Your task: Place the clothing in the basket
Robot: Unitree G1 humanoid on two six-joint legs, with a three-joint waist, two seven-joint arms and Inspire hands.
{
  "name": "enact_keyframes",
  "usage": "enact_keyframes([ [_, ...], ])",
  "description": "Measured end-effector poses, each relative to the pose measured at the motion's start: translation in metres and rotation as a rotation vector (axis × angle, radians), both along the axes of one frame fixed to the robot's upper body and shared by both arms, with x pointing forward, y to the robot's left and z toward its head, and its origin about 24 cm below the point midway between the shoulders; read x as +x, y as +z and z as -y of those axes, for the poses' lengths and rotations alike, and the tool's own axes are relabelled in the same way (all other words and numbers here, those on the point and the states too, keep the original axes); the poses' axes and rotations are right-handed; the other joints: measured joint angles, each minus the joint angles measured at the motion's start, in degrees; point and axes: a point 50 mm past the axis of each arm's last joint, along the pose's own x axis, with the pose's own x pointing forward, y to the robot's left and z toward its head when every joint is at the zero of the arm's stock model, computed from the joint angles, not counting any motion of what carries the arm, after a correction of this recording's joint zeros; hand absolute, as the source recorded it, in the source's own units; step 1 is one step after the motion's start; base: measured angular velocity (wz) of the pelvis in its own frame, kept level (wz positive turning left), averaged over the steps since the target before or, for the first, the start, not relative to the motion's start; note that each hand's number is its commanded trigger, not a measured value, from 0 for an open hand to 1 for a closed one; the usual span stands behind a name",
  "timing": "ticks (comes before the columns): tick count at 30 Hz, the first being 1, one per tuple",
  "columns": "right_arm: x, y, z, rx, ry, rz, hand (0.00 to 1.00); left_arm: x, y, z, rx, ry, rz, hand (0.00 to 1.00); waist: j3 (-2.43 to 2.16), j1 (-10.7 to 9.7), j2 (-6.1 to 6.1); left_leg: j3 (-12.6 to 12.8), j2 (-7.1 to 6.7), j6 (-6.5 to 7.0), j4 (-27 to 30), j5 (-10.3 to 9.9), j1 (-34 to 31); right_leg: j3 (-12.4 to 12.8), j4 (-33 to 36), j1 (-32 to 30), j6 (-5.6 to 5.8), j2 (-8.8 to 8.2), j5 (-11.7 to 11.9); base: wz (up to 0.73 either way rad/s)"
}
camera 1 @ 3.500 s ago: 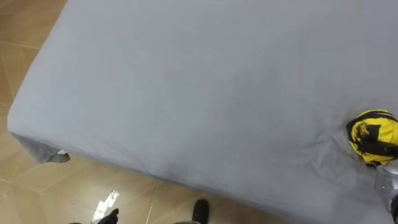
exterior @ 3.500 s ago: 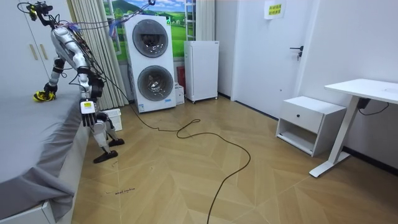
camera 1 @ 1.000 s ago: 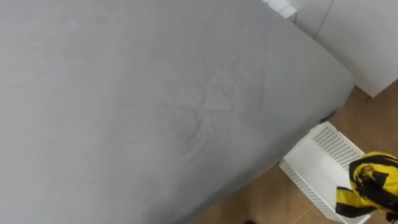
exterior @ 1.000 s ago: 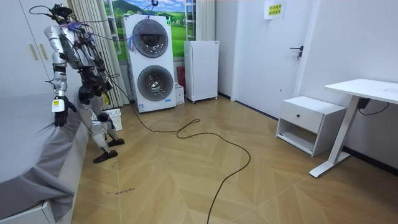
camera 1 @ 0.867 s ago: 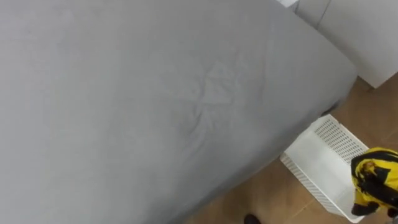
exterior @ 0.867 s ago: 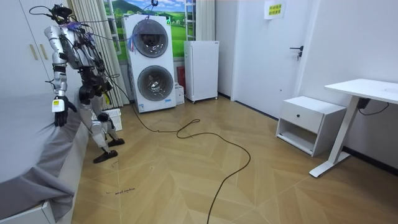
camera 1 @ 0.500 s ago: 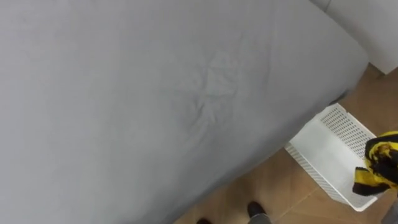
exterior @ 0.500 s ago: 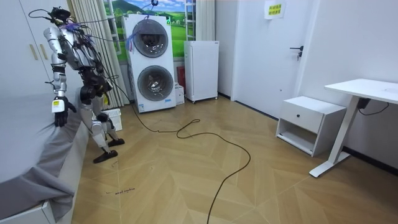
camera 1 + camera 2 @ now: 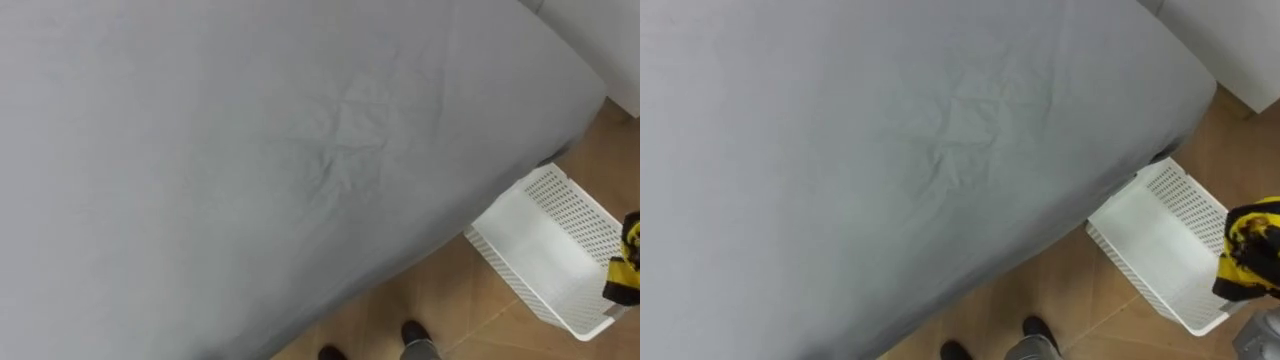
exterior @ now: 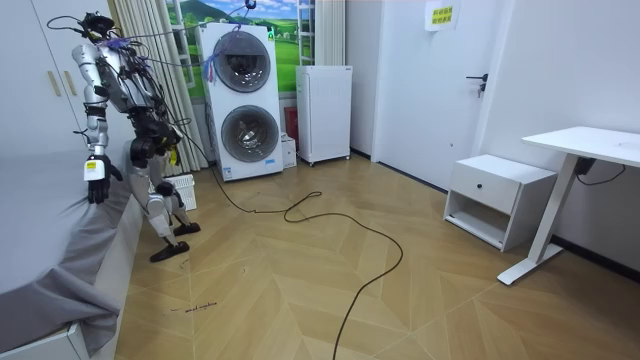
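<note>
Plain grey all across the bed, white basket with dotted perforated walls, garment bright yellow marked with black, floor tan wood.

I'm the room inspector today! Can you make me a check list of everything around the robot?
Surface: grey bed, lightly creased.
Job's things: white basket on the floor by the bed's corner; yellow-and-black cloth hanging at its right rim, not inside yet.
Clutter: nothing seen.
Hands: left hand hangs over the bed's edge; right hand below the cloth, grip hidden.
Cables: nothing seen besides the robot's own.
Surroundings: stacked washing machines, white fridge, nightstand, desk, door.
</note>
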Motion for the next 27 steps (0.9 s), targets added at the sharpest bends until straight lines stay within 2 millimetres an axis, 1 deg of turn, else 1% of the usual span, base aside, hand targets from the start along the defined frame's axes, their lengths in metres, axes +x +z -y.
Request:
enact_keyframes([
  [3, -0.001, 0.006, 0.006, -0.025, -0.013, -0.001, 0.00, 0.001, 0.000, 0.000, 0.000, -0.005, 0.002, 0.00, -0.04, -0.08, 0.03, -0.18, 0.05, 0.00, 0.03, 0.00, -0.34, 0.00, 0.79, -0.49, 0.02, -0.16, -0.27, 0.05],
  [4, 0.000, 0.008, 0.007, -0.035, -0.018, 0.003, 0.00, 0.001, 0.000, -0.001, 0.003, -0.007, 0.007, 0.00, -0.15, -0.06, 0.19, -0.18, 0.15, 0.00, 0.22, 0.00, -0.86, -0.06, 0.69, -0.87, 0.02, -0.11, -0.28, 0.04],
  [5, 0.000, 0.010, 0.008, -0.045, -0.026, 0.005, 0.00, 0.002, 0.001, -0.002, 0.007, -0.009, 0.012, 0.00, -0.01, -0.09, 0.00, -0.32, 0.12, 0.00, 0.36, 0.01, -1.10, -0.27, 0.70, -0.99, -0.02, -0.10, -0.28, 0.04],
  [8, 0.002, 0.012, 0.009, -0.056, -0.036, 0.018, 0.00, 0.002, 0.002, -0.004, 0.013, -0.017, 0.015, 0.00, -0.02, -0.01, -0.09, -0.40, 0.16, -0.02, 0.78, 0.01, -1.21, -0.78, 0.72, -0.89, -0.20, -0.13, -0.36, 0.06],
  [11, 0.003, 0.012, 0.008, -0.058, -0.028, 0.020, 0.00, 0.003, 0.002, -0.005, 0.016, -0.019, 0.019, 0.00, 0.20, 0.04, -0.44, -0.42, 0.30, -0.02, 1.28, 0.02, -1.27, -1.29, 0.76, -0.69, -0.31, -0.22, -0.39, 0.07],
  [13, 0.003, 0.012, 0.008, -0.059, -0.025, 0.018, 0.00, 0.004, 0.002, -0.005, 0.017, -0.020, 0.023, 0.00, 0.22, 0.05, -0.47, -0.54, 0.33, -0.02, 1.45, 0.02, -1.43, -1.42, 0.75, -0.71, -0.33, -0.25, -0.41, 0.02],
  [14, 0.003, 0.012, 0.008, -0.059, -0.025, 0.018, 0.00, 0.004, 0.002, -0.005, 0.017, -0.020, 0.025, 0.00, 0.31, 0.05, -0.60, -0.59, 0.33, -0.02, 1.51, 0.02, -1.49, -1.47, 0.74, -0.72, -0.33, -0.29, -0.41, 0.00],
  [23, 0.003, 0.011, 0.007, -0.052, -0.026, 0.020, 0.00, 0.005, 0.003, -0.006, 0.021, -0.023, 0.036, 0.00, 0.18, 0.03, -0.81, -0.84, 0.34, 0.01, 2.11, 0.03, -1.68, -2.03, 0.84, -0.64, -0.31, -0.60, -0.39, 0.00],
  [27, 0.002, 0.011, 0.007, -0.049, -0.030, 0.022, 0.00, 0.006, 0.003, -0.007, 0.024, -0.023, 0.043, 0.00, 0.00, -0.01, -0.79, -1.24, 0.32, 0.10, 2.15, 0.09, -1.68, -2.53, 0.85, -0.44, -0.34, -0.76, -0.37, 0.04],
])
